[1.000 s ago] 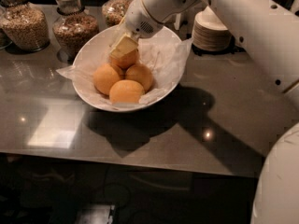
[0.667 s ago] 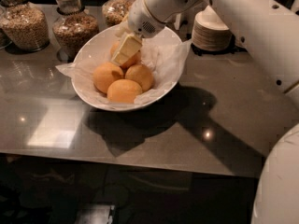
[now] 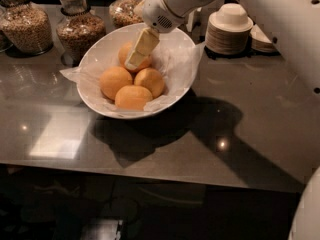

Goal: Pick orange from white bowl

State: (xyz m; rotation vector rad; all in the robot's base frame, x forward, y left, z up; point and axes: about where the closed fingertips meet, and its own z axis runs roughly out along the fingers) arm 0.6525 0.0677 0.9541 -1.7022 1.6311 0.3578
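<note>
In the camera view, the white bowl [image 3: 95, 103] stands on the grey bench [image 3: 250, 109], lined with crinkled paper [image 3: 186, 59]; four oranges lie inside it. The gripper [image 3: 134, 61] is down inside the bowl at its far side, directly upon the rear orange [image 3: 122, 55] and covering its middle; whether it is clamped on this fruit I cannot tell. The orange seems to sit low among the other three oranges [image 3: 132, 98], not raised above the rim. I judge that the reach into the bowl is done; whether the orange has been let go there, so that only drawing the gripper away is left, stays open. Grain jars [image 3: 79, 31] and stacked small bowls [image 3: 229, 30] stand behind.
</note>
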